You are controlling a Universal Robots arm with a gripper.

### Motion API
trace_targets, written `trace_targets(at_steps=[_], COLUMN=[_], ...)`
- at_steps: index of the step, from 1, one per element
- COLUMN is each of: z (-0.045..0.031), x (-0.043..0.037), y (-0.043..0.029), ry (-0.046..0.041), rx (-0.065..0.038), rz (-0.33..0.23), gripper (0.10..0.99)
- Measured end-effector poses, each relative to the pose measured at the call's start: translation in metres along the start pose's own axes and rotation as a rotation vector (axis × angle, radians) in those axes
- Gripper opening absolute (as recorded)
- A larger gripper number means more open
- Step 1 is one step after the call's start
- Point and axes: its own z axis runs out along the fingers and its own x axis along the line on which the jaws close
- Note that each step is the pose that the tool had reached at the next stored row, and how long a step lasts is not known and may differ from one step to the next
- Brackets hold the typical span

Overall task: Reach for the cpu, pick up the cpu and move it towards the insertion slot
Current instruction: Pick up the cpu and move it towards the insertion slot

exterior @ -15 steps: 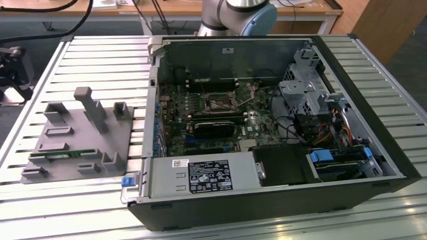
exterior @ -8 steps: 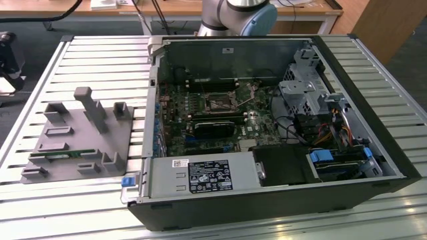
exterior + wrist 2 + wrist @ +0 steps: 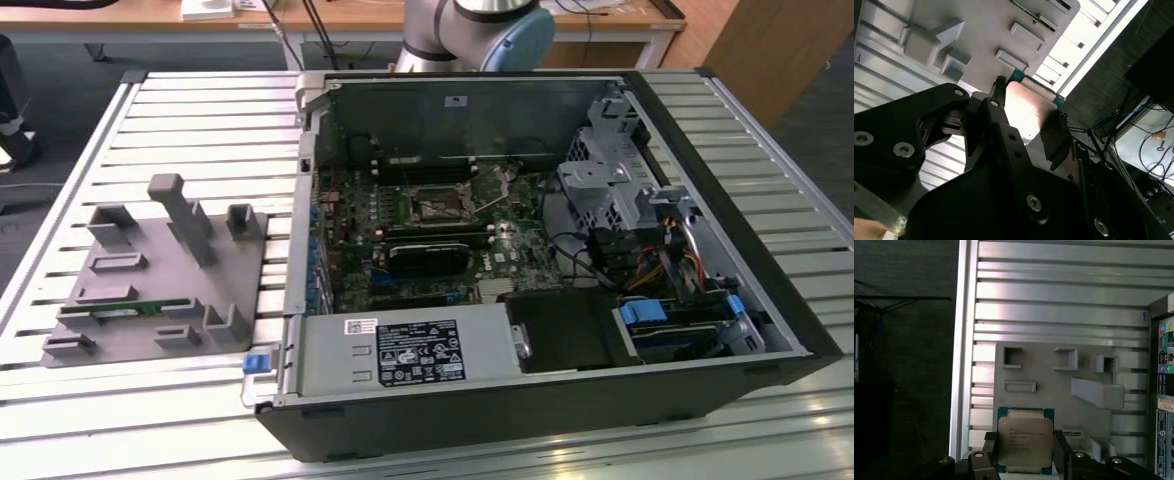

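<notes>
In both wrist views the cpu (image 3: 1025, 439), a flat square chip with a silvery top and a blue-green rim, sits between the two black fingers of my gripper (image 3: 1025, 452), which is shut on it. The cpu (image 3: 1029, 112) and gripper (image 3: 1026, 119) hang high above the grey holder plate (image 3: 1044, 377), clear of its pockets. In the exterior view the insertion slot (image 3: 437, 208), a square socket with a dark centre and a thin metal lever, lies on the motherboard inside the open computer case (image 3: 667, 330).
The grey holder plate (image 3: 154, 270) with upright blocks and a green memory stick (image 3: 134, 308) lies on the slatted metal table (image 3: 200, 110), to the exterior view's left of the case. A long black card (image 3: 427, 258) sits just below the slot. The arm's base (image 3: 481, 30) stands behind the case.
</notes>
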Motion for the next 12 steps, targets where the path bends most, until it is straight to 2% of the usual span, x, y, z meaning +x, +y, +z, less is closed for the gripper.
trace_targets(at_steps=[7,12], z=[-0.0002,-0.0003], x=[-0.0081,-0.0182], y=[-0.0002,-0.0005], ry=[0.0001,0.0002], rx=[0.000,0.000], rz=[0.000,0.000], gripper=[0.533,0.533])
